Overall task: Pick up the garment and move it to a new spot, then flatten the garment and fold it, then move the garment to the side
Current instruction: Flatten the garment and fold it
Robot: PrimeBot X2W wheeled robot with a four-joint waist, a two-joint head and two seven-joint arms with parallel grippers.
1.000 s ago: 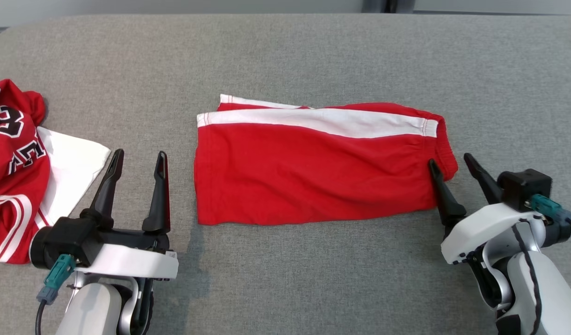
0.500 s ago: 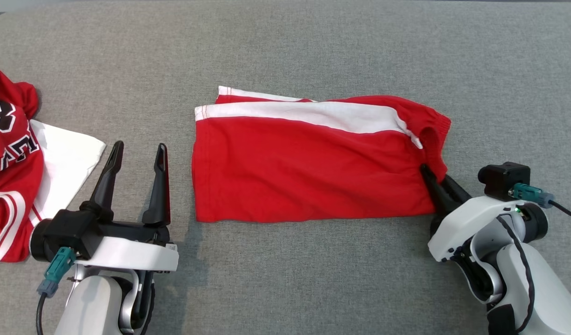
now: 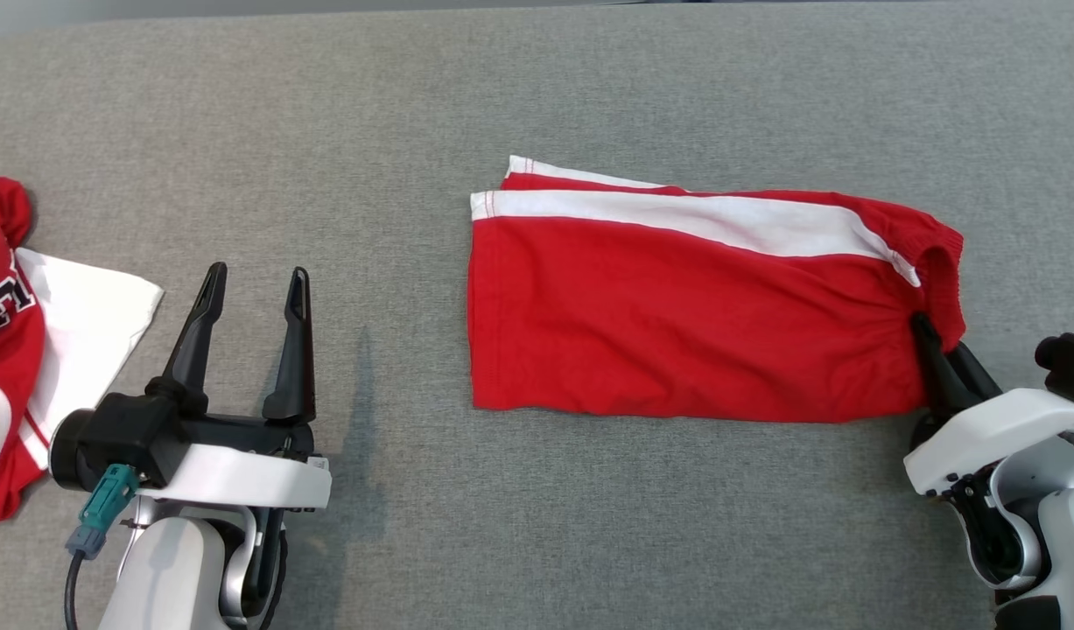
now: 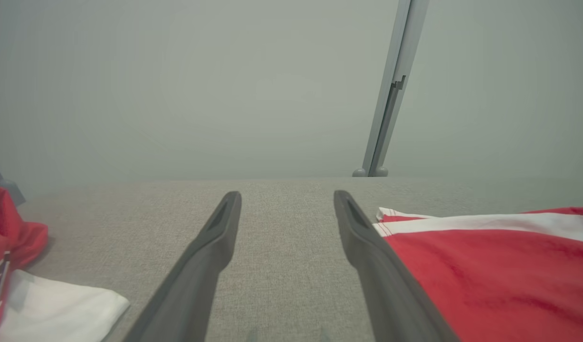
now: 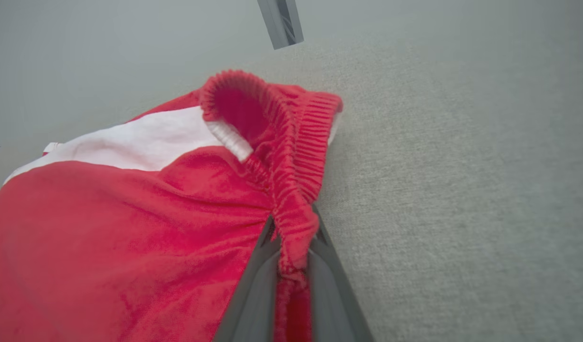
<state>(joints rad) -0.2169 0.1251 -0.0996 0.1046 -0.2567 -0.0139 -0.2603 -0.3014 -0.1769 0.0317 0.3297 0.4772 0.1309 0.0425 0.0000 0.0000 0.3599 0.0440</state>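
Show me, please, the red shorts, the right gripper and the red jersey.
red shorts [image 3: 677, 332], head view, front panel.
right gripper [image 5: 292, 225], right wrist view, between fingertips.
red jersey [image 3: 16, 350], head view, red fabric.

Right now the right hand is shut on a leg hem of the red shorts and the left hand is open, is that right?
Not quite. The right hand is shut on the elastic waistband of the red shorts, not a leg hem; the right wrist view shows it. The left hand is open.

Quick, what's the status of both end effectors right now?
Left end effector: open, holding nothing.
Right end effector: closed on the red shorts, at the waistband.
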